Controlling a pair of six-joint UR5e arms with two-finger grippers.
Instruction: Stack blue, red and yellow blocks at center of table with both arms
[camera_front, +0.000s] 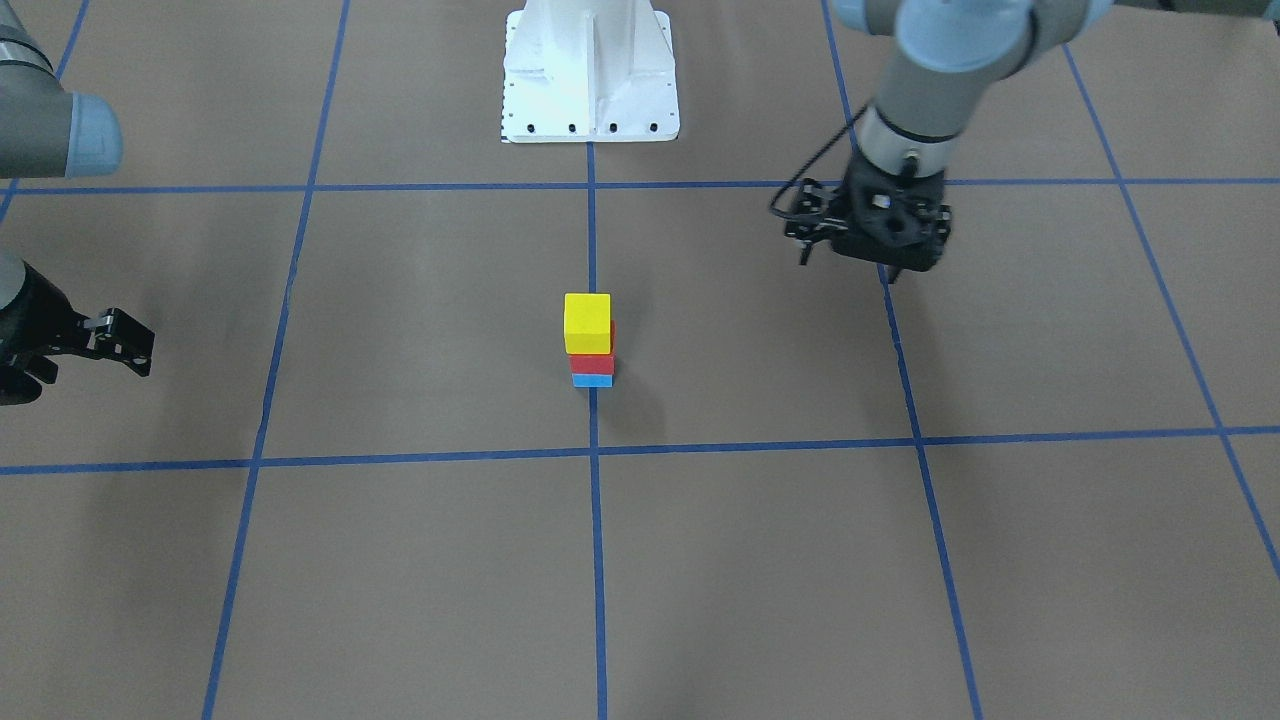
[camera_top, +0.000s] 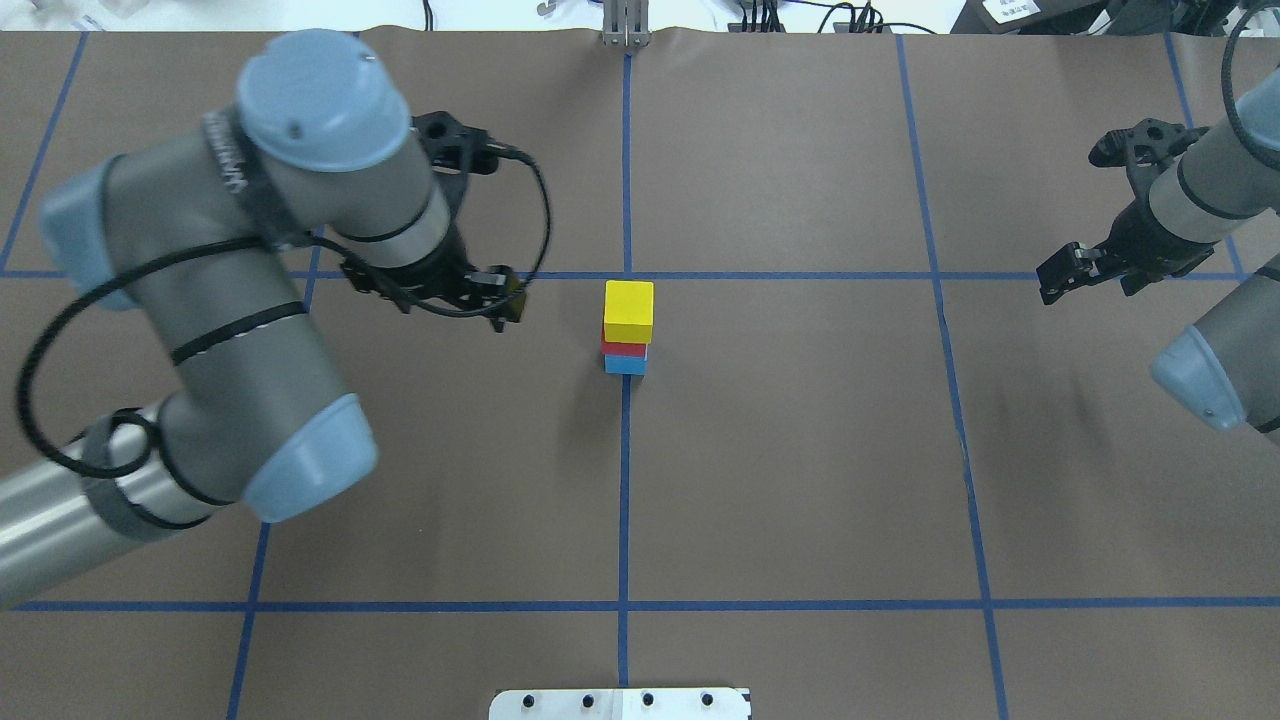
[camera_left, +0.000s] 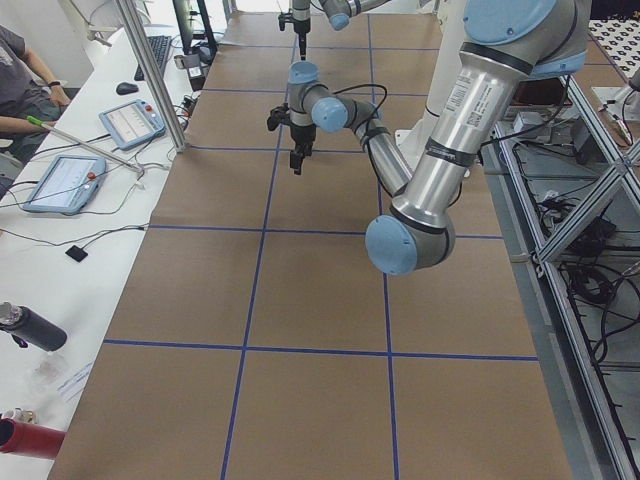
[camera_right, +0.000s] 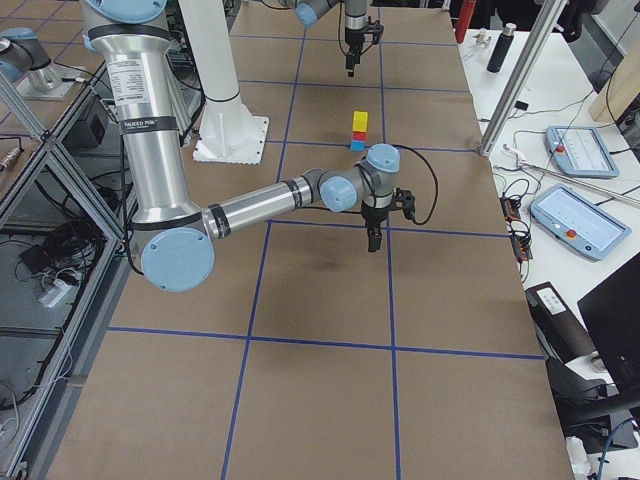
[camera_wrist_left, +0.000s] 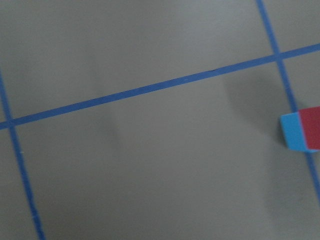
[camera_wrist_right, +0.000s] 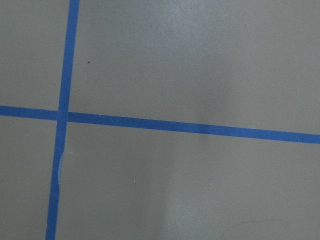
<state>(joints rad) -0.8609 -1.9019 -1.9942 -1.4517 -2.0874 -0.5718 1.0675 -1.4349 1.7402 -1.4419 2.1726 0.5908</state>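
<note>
A yellow block (camera_front: 587, 322) sits on a red block (camera_front: 592, 364), which sits on a blue block (camera_front: 592, 380), as one stack at the table's centre. The stack also shows in the overhead view (camera_top: 628, 310). My left gripper (camera_front: 848, 265) hovers open and empty beside the stack, on the robot's left of it (camera_top: 455, 300). Its wrist view shows the blue block (camera_wrist_left: 291, 132) and red block (camera_wrist_left: 311, 126) at the right edge. My right gripper (camera_front: 85, 370) is open and empty, far off on the other side (camera_top: 1090, 285).
The white robot base (camera_front: 590, 75) stands behind the stack. Blue tape lines (camera_top: 625, 480) divide the brown table into squares. Operator desks with tablets (camera_right: 575, 150) line the far side.
</note>
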